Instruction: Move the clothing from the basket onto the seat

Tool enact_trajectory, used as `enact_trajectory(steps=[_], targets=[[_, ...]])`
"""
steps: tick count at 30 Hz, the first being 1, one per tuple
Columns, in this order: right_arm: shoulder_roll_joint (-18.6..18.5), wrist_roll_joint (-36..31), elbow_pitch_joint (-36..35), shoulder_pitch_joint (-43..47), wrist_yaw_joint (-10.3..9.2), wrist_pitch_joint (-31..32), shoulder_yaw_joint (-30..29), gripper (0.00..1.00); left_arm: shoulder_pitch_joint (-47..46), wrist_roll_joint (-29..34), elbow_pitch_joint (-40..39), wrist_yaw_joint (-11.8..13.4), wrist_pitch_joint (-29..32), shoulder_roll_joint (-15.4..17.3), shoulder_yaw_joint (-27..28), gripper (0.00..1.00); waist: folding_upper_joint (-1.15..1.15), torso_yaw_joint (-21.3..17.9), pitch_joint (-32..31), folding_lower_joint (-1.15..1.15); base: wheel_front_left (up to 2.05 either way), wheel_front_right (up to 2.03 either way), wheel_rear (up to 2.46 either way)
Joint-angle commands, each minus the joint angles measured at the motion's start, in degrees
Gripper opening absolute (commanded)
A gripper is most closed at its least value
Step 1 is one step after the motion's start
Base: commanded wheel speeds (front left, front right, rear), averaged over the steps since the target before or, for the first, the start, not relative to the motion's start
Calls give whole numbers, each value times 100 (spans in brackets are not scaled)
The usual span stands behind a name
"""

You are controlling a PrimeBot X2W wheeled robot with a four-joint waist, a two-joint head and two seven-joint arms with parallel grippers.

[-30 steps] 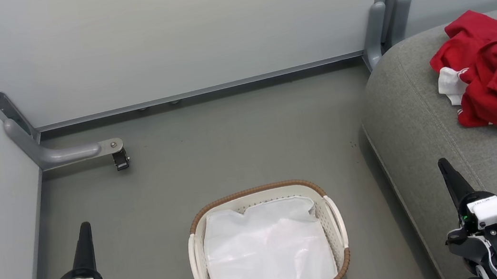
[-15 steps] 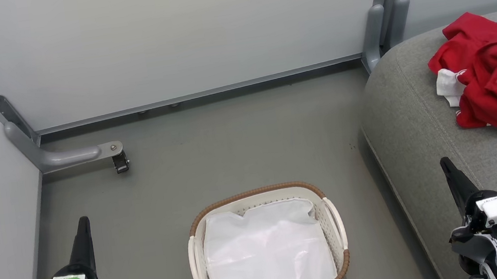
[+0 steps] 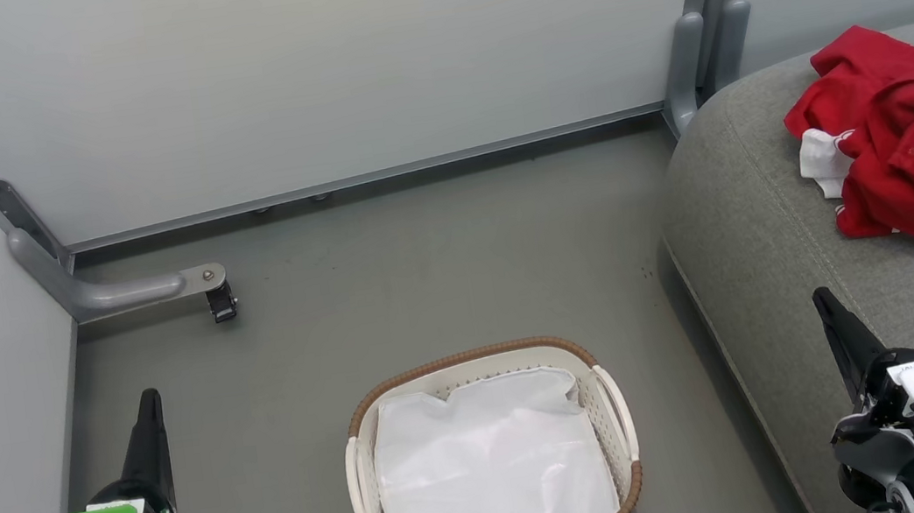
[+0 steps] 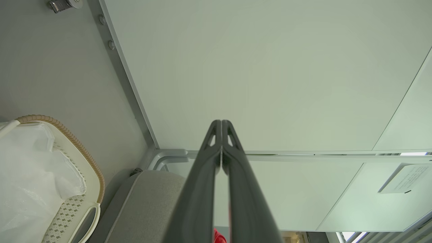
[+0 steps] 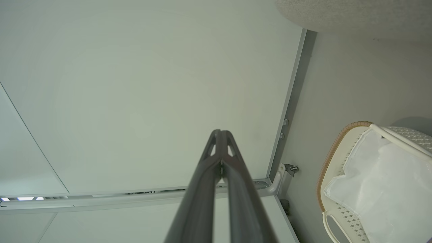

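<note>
Since 1 second ago my head camera has tipped a touch, and the left end effector [image 3: 148, 401] has crept up the view. It and the right end effector [image 3: 821, 299] are both pinched closed on nothing. The clothing [image 3: 909, 135] lies heaped on the seat [image 3: 765, 251]; the basket [image 3: 470, 357], on the floor [image 3: 425, 278], holds just its white liner [image 3: 493, 464]. I judge the transfer not yet done: next calls for moving the clothing into the basket, then standing down.

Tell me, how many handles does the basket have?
2: the left handle and the right handle, on opposite sides of the basket. None looks hidden.
</note>
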Motion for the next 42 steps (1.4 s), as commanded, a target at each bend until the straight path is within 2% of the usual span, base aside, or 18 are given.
enact_trajectory(steps=[1,42], targets=[[-36,22,-26,62,0,18,-16,0,-60,-6,3,-35,1,35,22,0,0,0,0,0,0,0,0],[-36,23,-26,61,0,17,-14,0,-61,13,2,-35,18,21,32,0,0,0,0,0,0,0,0]])
